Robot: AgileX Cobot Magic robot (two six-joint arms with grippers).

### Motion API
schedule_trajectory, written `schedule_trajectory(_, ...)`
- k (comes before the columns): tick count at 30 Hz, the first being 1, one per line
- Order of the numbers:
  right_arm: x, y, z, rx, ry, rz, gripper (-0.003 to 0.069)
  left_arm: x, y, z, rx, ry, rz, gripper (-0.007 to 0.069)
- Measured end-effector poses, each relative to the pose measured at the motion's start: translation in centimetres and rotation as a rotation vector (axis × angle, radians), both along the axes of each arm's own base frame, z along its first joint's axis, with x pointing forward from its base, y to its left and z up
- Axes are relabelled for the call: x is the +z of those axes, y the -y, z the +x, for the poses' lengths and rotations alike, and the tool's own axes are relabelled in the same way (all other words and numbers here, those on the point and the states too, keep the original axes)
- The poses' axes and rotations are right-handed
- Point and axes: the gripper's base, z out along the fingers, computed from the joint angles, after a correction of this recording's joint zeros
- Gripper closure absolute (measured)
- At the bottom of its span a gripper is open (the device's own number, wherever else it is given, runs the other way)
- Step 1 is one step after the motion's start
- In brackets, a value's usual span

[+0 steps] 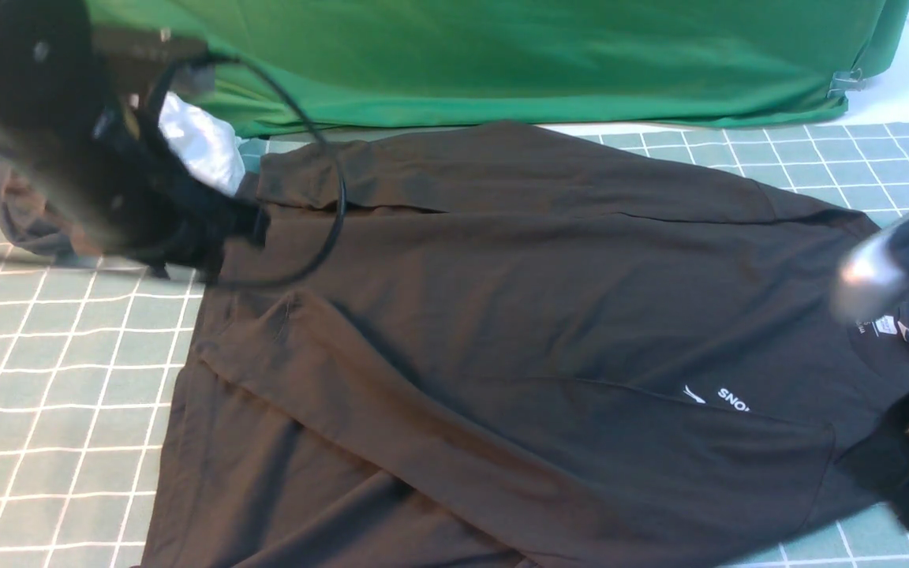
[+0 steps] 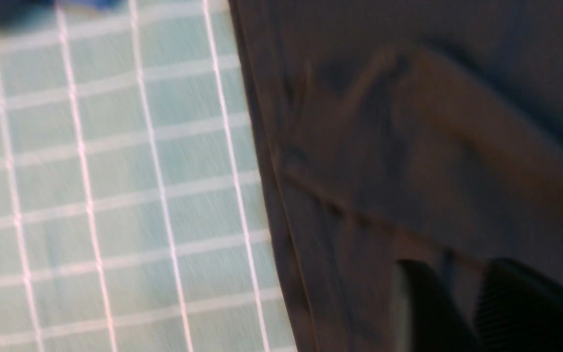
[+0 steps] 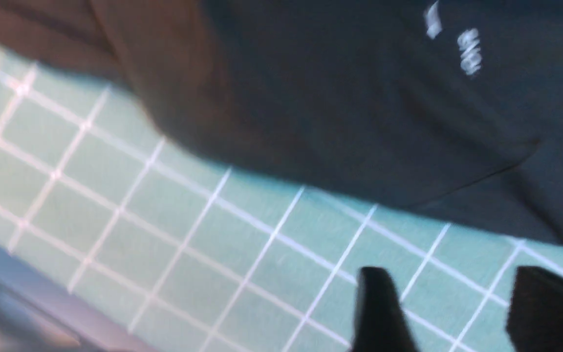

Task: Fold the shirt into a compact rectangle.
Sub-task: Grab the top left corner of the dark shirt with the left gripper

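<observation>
Shirt [image 1: 502, 315] lengthwise left-right, collar [image 1: 888, 335] rightward

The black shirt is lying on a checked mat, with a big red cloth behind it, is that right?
Not quite: the cloth behind is bright green, not red, as the front view shows. The rest holds: the black shirt lies on the checked mat.

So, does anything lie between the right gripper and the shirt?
Nothing visible. The right gripper is open over the bare mat, and between it and the edge of the shirt the right wrist view shows only grid squares.
</observation>
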Motion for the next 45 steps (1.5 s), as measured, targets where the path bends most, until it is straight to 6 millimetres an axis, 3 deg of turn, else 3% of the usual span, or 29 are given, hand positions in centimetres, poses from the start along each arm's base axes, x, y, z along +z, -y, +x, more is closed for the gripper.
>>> schedule_trajectory(1,-0.1,-0.1,0.0,0.005,-0.005,-0.004,0.0258,0.2,0.0,-0.1,0.0,0.006,-0.004,0.0514)
schedule_trajectory(2,-1.3,-1.2,0.1,0.053,-0.039,-0.033,0.0216,-0.6,-0.2,-1.8,0.004,-0.011,-0.025,0.0569)
schedule_trajectory(4,-3.1,-2.7,-0.2,0.123,-0.066,-0.059,0.0186,-1.7,-0.5,-4.3,0.014,-0.026,-0.07,0.0603)
schedule_trajectory(7,-6.2,-5.0,-1.0,0.231,-0.062,-0.062,0.0172,-3.7,-0.7,-8.0,0.041,-0.086,-0.142,0.0618)
schedule_trajectory(11,-9.6,-7.2,-1.5,0.316,-0.054,-0.056,0.0169,-5.9,-1.1,-11.1,0.064,-0.152,-0.171,0.0621)
schedule_trajectory(15,-12.1,-8.7,-0.5,0.346,-0.052,-0.083,0.0167,-6.9,-1.5,-12.9,0.082,-0.157,-0.181,0.0621)
schedule_trajectory(22,-15.0,-10.0,0.9,0.366,-0.011,-0.104,0.0167,-6.4,-1.7,-13.5,0.086,-0.089,-0.206,0.0617)
schedule_trajectory(26,-16.0,-10.2,1.2,0.369,-0.017,-0.116,0.0193,-6.4,-1.7,-13.6,0.09,-0.088,-0.21,0.0614)
schedule_trajectory(28,-16.1,-10.2,1.3,0.372,-0.017,-0.123,0.0272,-6.4,-1.6,-13.6,0.09,-0.087,-0.212,0.0614)
schedule_trajectory(29,-16.1,-10.2,1.3,0.374,-0.016,-0.124,0.0272,-6.4,-1.6,-13.6,0.09,-0.087,-0.213,0.0614)
schedule_trajectory(32,-16.1,-10.0,1.4,0.373,-0.016,-0.137,0.0561,-6.3,-1.6,-13.5,0.094,-0.082,-0.226,0.0613)
schedule_trajectory(34,-15.8,-9.8,1.3,0.366,-0.027,-0.142,0.0611,-6.3,-1.5,-13.5,0.095,-0.083,-0.23,0.0613)
schedule_trajectory(45,-12.7,-8.1,0.1,0.313,-0.05,-0.158,0.0618,-6.3,-1.5,-13.5,0.096,-0.084,-0.231,0.0613)
